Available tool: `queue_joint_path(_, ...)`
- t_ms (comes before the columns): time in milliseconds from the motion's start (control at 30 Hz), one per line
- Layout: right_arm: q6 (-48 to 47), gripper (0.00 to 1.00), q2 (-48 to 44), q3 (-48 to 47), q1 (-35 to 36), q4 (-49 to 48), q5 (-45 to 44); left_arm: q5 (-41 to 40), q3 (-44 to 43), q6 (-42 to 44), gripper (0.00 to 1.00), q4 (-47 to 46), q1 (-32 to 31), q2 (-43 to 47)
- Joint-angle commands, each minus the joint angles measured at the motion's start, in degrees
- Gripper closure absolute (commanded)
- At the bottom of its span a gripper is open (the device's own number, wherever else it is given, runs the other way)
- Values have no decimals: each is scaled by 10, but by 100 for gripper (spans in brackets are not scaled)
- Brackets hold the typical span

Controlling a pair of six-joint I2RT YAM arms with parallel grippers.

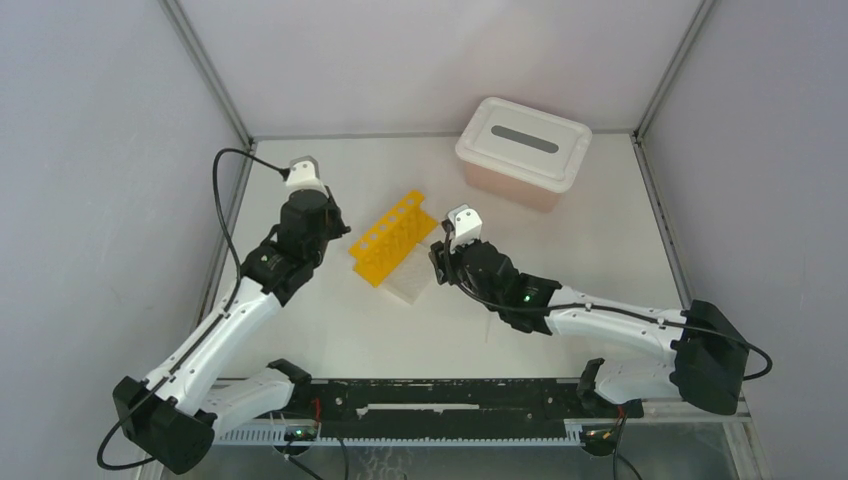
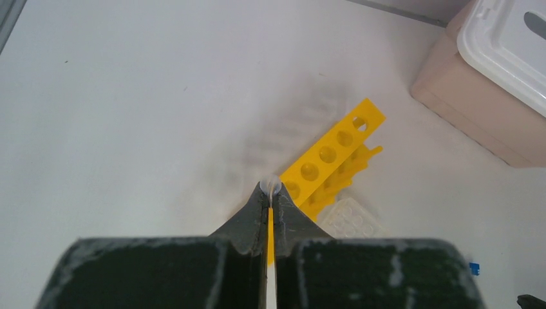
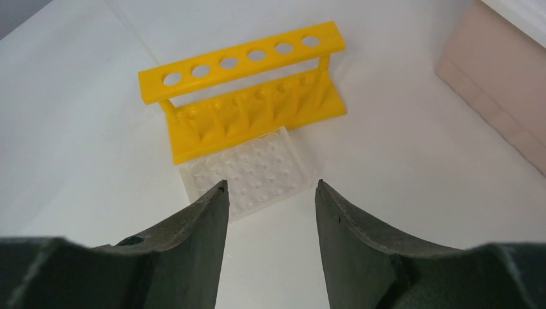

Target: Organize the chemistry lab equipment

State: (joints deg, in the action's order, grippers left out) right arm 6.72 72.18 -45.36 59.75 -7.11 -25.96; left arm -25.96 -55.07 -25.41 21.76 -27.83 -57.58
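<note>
From above, the yellow tube rack (image 1: 393, 238) stands mid-table on a slant, the small clear grid rack (image 1: 412, 283) touching its near-right side, and the pink tub (image 1: 520, 170) sits well off at the far right. The left gripper (image 1: 335, 224) hovers just left of the yellow rack and the right gripper (image 1: 438, 262) just right of the grid rack. On the left wrist camera the jaws are pressed together, and a small rounded translucent end pokes out at the tips, which I take for a thin clear dropper (image 2: 271, 185). It sits over the near end of the yellow rack's row of holes (image 2: 328, 154), and a tiny blue speck shows at the right edge. That dropper looks light, soft and slick, so a gentle pinch on the stem should do better than squeezing the bulb. On the right wrist camera the right gripper (image 3: 270, 187) has its jaws part open with nothing between them, lined up on the grid rack (image 3: 257, 170) lying in front of the yellow rack (image 3: 244, 64). The grid rack looks thin, stiff, smooth plastic. It is probably light and apt to skate, so I'd take it across its narrow width at an edge.
</note>
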Motion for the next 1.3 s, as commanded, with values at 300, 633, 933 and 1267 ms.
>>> queue_joint_path(300,21,41,-31,28,-3,-50,2,-102,55,13,99,-65,-36,-27)
queue_joint_path(633,22,41,-29,34,-5,-55,7,-120,76,14,99,-100,-40,-35)
queue_joint_path(933,24,41,-23,34,-9,-54,13,-120,89,15,100,-133,-54,-57)
queue_joint_path(1267,28,41,-21,39,-13,-60,19,-147,121,17,100,-174,-81,-77)
